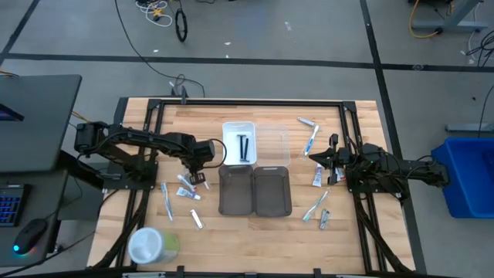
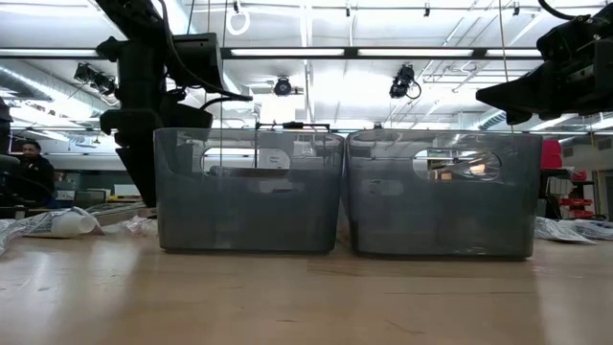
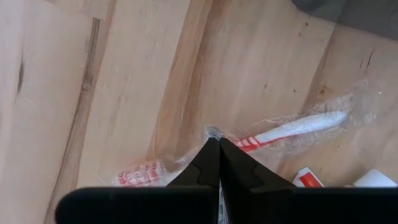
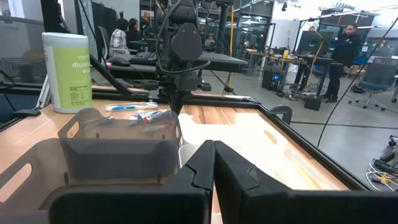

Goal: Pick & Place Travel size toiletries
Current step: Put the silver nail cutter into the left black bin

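My left gripper points down at a cluster of wrapped travel size toiletries on the wood left of the grey trays; in the left wrist view it is shut on the clear wrapper of a red-and-white toothbrush. Its red-and-white bristle head lies beside the fingers. More toiletries lie flat at the left and at the right. My right gripper is shut on nothing, held level above the table's right side. My left gripper comes from above, pointing down, its fingertips closed at the middle of the toothbrush, on its clear wrapper, which sticks out just past them. The wrapped toothbrush lies flat on the table and stretches away from the fingers on both sides.
A white tray holding black sticks and a clear tray stand at the table's far middle, two grey trays in front of them. A round white-and-green container stands near the front left. People stand beyond the table.
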